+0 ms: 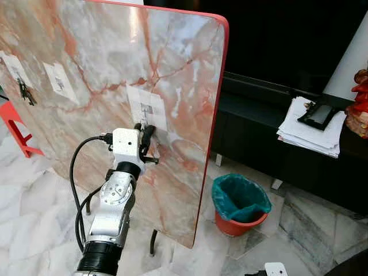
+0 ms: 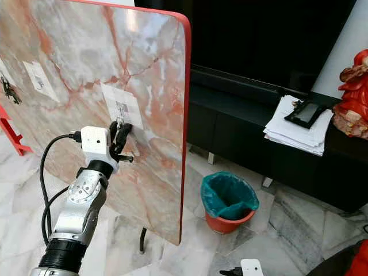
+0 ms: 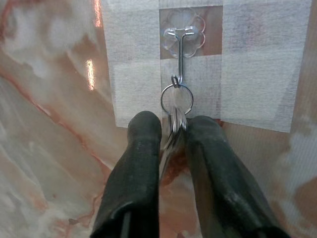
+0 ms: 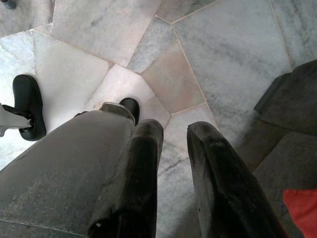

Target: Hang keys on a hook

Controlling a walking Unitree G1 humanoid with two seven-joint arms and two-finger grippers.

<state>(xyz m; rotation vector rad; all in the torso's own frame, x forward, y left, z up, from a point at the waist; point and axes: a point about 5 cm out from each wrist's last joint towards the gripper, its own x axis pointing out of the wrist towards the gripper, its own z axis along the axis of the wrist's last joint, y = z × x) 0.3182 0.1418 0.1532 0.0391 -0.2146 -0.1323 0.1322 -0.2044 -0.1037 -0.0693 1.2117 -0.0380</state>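
Left gripper (image 3: 173, 131) — centre of the left wrist view, its two black fingers (image 3: 141, 163) clenched on the keys (image 3: 171, 136), the blades pinched in the narrow gap between them.

Key ring (image 3: 177, 99) — directly beyond the fingertips, towards the top of that frame; it already sits over the lower bend of the hook (image 3: 181, 52), touching the wire.

Hook — clear adhesive pad with a metal wire running straight down, fixed on a white patch (image 1: 146, 106) of the marbled panel (image 1: 103, 52), mid-frame in the left eye view.

Axis — hook wire, ring and keys fall in one line with the gripper, vertical in the wrist frame. Judged: letting go should leave the keys hanging.

Right gripper (image 4: 173, 134) — idle, fingers apart, grasping nothing, over the marble floor (image 4: 233, 44); the left arm is the nearer one.
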